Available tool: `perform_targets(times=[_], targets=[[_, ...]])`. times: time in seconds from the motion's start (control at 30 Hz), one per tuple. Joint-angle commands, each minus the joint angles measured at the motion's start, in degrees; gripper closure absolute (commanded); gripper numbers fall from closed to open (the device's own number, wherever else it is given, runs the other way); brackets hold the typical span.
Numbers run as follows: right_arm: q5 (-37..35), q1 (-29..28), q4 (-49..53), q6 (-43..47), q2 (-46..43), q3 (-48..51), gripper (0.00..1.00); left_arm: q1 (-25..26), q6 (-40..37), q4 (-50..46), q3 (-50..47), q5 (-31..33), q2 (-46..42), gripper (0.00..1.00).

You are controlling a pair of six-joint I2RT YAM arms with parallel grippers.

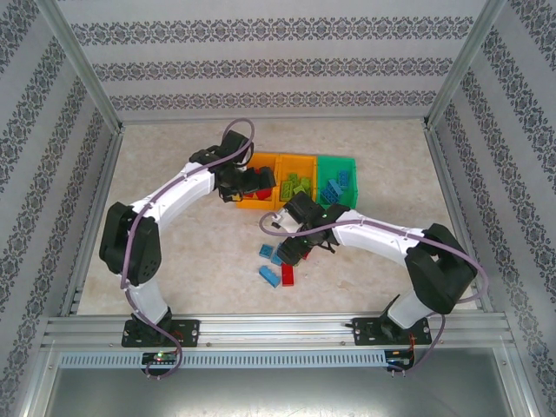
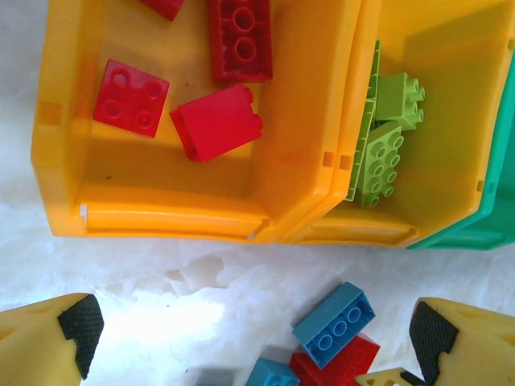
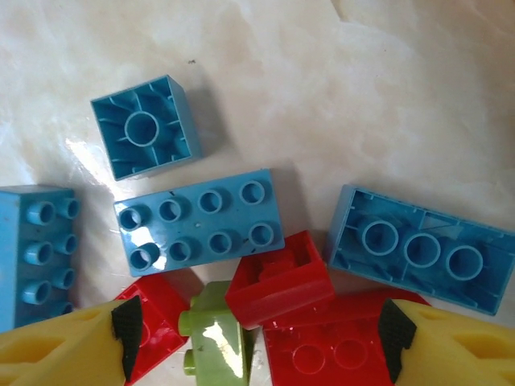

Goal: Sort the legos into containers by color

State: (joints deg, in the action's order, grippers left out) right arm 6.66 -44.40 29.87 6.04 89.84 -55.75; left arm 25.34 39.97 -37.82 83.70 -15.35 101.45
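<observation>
Marbled table: right hand apart over red legos; left hand apart before containers.

red legos, lime legos, blue legos, two orange bins, green bin

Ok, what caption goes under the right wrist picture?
Open right gripper above loose blue bricks, red bricks and one lime green brick on the table.

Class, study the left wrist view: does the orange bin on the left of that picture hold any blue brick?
No, every brick visible inside that orange bin belongs to the red bricks.
</observation>
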Motion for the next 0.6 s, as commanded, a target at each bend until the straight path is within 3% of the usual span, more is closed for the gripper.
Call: perform_targets(times=[0.0,0.2,0.57], targets=[[-2.42,-0.25,3.77,5.90,1.24,-1.81,0.23,-1.85,2.31,4.23,-2.44,-2.69,-3.34,0.00],[-0.16,0.12,3.38,7.92,2.68,-2.75,0.32,-2.84,2.88,5.30,-4.82,-3.28,-4.50,0.00],[1.17,0.60,2.74,9.83,5.86,-3.51,0.40,-4.18,3.19,5.83,-7.61,-3.20,-6.28,0.00]])
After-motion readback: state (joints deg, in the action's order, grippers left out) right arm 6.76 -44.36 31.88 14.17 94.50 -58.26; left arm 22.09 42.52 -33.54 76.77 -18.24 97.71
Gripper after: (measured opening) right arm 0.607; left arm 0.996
